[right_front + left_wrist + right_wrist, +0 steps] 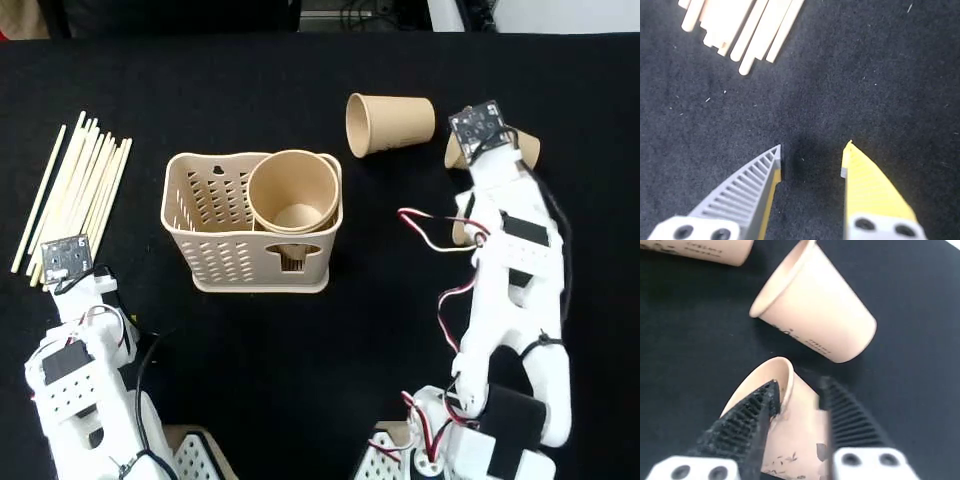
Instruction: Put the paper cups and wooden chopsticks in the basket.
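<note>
Black cloth table, beige slotted plastic basket at centre w/ one tan paper cup inside.
High: pale wooden chopsticks far left; second cup on its side, far right. L wrist: left gripper jaws apart over bare cloth. R wrist: right gripper jaws apart, straddling third cup at its rim.

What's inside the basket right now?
One paper cup stands upright, mouth up, in the right-hand compartment of the basket in the high view. The other compartment shows bare perforated walls. Anything beneath the cup is hidden.
</note>
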Controlling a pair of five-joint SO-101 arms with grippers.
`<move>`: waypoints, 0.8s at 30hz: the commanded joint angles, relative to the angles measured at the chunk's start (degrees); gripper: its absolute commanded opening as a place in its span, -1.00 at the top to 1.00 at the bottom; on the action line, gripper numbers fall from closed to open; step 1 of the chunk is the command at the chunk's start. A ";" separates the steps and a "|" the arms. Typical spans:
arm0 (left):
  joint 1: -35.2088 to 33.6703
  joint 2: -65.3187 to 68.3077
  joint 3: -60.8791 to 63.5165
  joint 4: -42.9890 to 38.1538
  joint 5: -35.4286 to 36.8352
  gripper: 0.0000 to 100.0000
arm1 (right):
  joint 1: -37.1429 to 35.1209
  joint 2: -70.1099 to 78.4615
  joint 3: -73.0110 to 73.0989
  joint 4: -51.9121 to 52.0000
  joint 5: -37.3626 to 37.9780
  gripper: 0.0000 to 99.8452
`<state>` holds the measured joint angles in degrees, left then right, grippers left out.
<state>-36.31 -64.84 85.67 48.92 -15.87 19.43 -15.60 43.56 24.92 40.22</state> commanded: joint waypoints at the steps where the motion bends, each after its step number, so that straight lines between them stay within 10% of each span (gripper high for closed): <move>1: 0.48 -0.70 -0.13 -0.70 -0.35 0.60 | 1.49 -1.71 -0.31 -1.67 0.35 0.96; 24: 0.48 -0.70 -0.13 -0.70 -0.35 0.60 | 0.44 -20.62 18.42 -3.52 2.46 0.53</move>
<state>-36.31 -64.84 85.67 48.92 -15.87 20.22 -34.33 61.85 22.64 40.92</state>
